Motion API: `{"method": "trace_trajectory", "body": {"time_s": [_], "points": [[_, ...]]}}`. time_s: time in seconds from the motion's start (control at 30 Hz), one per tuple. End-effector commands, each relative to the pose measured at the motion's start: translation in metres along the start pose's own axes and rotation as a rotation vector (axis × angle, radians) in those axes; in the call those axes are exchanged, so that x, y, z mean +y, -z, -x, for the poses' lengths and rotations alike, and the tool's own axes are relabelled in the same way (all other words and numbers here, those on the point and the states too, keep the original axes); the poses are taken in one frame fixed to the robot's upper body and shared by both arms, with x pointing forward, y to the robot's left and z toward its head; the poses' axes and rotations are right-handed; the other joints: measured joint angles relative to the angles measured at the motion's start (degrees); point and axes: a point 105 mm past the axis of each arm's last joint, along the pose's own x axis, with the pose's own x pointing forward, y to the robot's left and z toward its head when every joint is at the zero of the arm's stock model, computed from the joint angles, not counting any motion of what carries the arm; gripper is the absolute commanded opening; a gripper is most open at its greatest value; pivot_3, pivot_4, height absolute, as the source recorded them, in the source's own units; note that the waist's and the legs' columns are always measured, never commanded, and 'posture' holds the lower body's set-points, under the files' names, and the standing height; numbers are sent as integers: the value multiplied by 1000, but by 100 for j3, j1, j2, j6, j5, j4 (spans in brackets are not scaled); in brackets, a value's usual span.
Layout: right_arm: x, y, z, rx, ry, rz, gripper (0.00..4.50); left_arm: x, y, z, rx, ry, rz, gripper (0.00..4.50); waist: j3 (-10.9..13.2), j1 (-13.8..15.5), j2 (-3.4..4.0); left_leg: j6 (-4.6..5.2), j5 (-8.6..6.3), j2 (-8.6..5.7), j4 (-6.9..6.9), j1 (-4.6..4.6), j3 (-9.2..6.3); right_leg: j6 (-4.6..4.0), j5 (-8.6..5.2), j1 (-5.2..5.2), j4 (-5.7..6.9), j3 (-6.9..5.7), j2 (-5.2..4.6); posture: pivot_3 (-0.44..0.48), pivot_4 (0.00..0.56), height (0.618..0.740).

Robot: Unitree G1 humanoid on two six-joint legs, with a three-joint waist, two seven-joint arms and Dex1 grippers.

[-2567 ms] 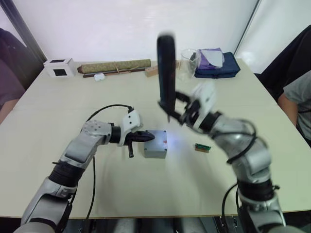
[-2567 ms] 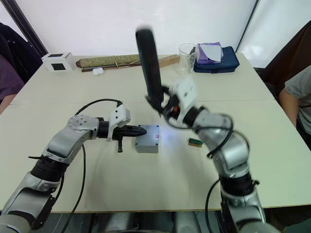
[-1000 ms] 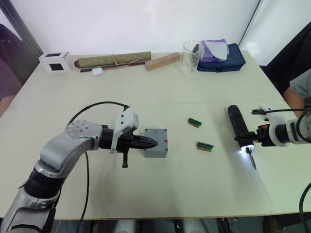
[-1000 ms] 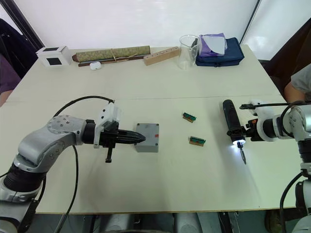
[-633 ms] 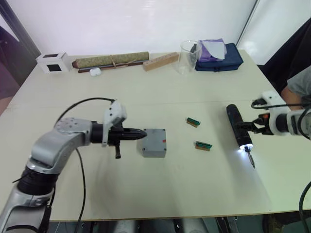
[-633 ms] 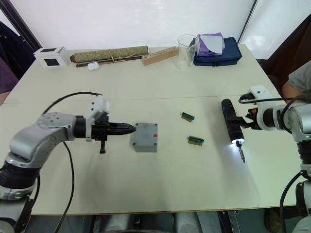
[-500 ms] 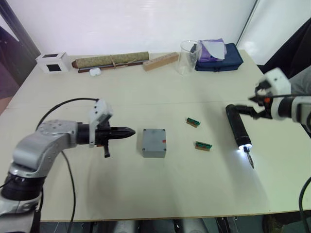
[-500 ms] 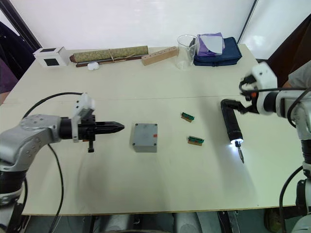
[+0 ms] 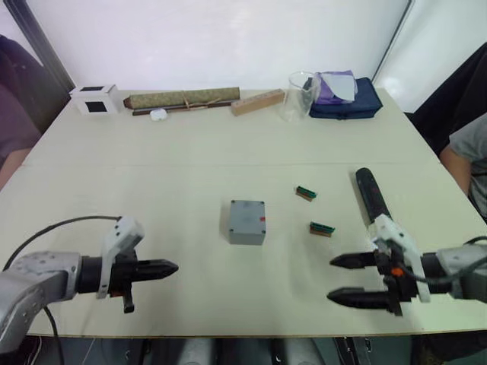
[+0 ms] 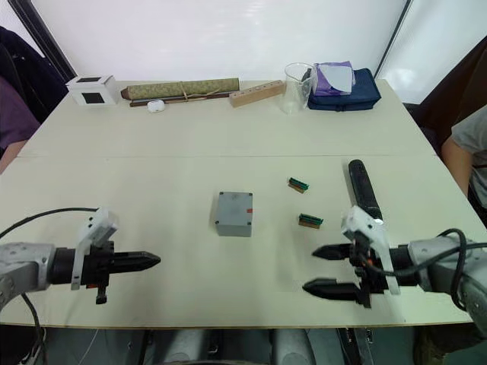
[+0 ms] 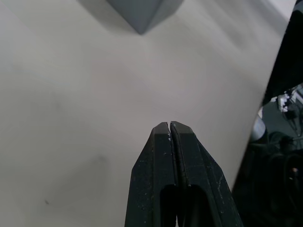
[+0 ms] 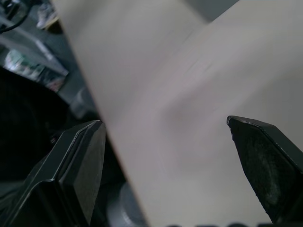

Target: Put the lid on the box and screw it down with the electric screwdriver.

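Near the table's front edge, left gripper [image 9: 169,268] pinched empty, right gripper [image 9: 340,278] spread; box [image 9: 247,221] looks lidded, electric screwdriver [image 9: 370,195] laid down, so best stay clear.

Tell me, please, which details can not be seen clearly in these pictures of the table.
- Small square grey metal box: screws in its top are too small to tell, head views.
- Thick black cylindrical electric screwdriver: its bit end is hidden behind the right gripper, head views.
- The box is cut off by the picture edge, left wrist view.
- Contents of the clear glass beaker: too far to tell.
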Motion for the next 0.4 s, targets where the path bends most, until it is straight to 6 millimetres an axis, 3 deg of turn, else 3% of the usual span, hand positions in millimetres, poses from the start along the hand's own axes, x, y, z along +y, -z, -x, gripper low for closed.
{"method": "trace_trajectory", "body": {"time_s": [0.03, 0.4], "points": [[-3, 3, 2, 26, 11, 48, 4427, -12, 5, -1, 5, 31, -9, 0, 0, -10, 0, 0, 0, 0, 0, -2, 0, 0, 0, -4, 1, 1, 0, 0, 150, 740], [-2, 0, -7, 14, -2, 76, 4427, -12, 1, -5, -19, 40, 7, 0, 0, 2, 0, 0, 0, -6, 0, -7, 1, -1, 0, -7, 3, -1, 5, 0, 150, 740]]}}
